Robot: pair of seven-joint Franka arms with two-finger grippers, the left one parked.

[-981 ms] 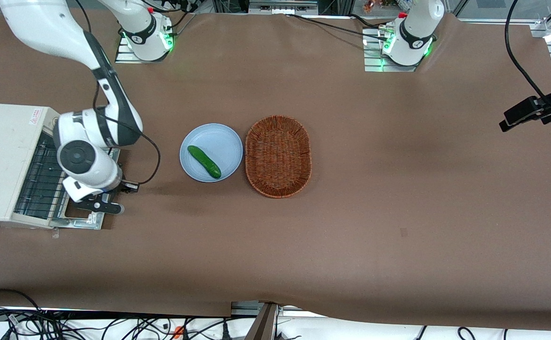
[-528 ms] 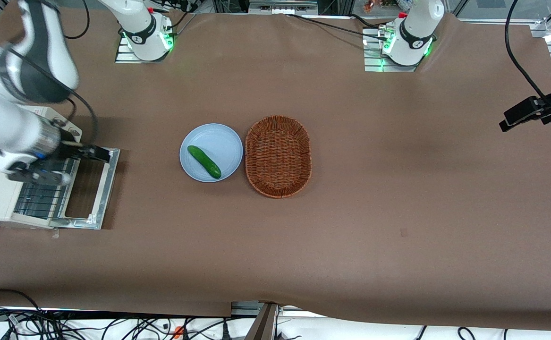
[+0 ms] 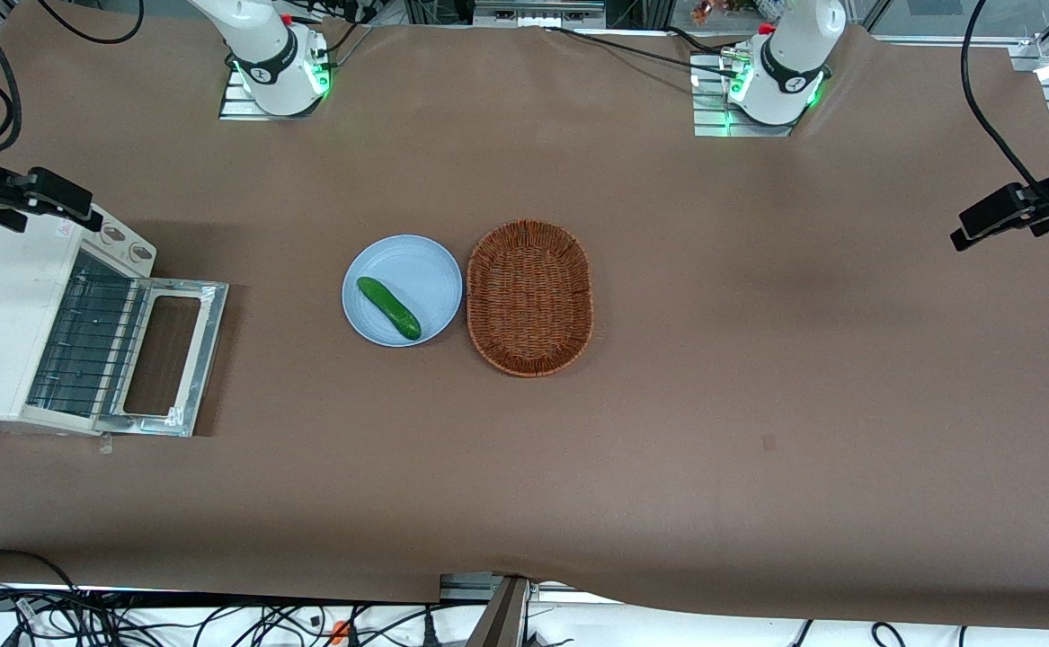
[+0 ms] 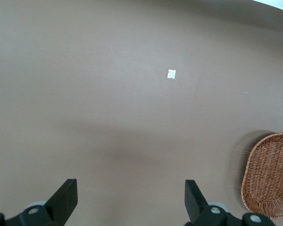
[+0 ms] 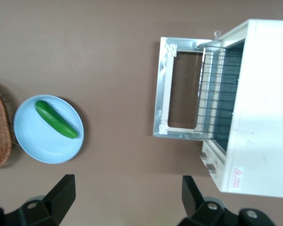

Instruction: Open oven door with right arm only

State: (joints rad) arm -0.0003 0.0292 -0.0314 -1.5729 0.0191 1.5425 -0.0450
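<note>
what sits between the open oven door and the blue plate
Nothing: in the front view only bare brown table separates the oven door from the plate. The tool hangs open, high above that stretch.

One toaster oven (image 3: pixel 3 314), with one oven door (image 3: pixel 169 358) folded down flat, one wire rack (image 3: pixel 84 346) inside and two knobs (image 3: pixel 126 244) on the control panel. One light blue plate (image 3: pixel 416 270) carrying one cucumber (image 3: pixel 388 307). One oval wicker basket (image 3: pixel 529 297) just beside the plate. One gripper (image 5: pixel 127 195) on the right arm, raised high above the oven and plate, two black fingers (image 5: pixel 61 193) spread wide apart. One brown table cover (image 3: pixel 758 404).
</note>
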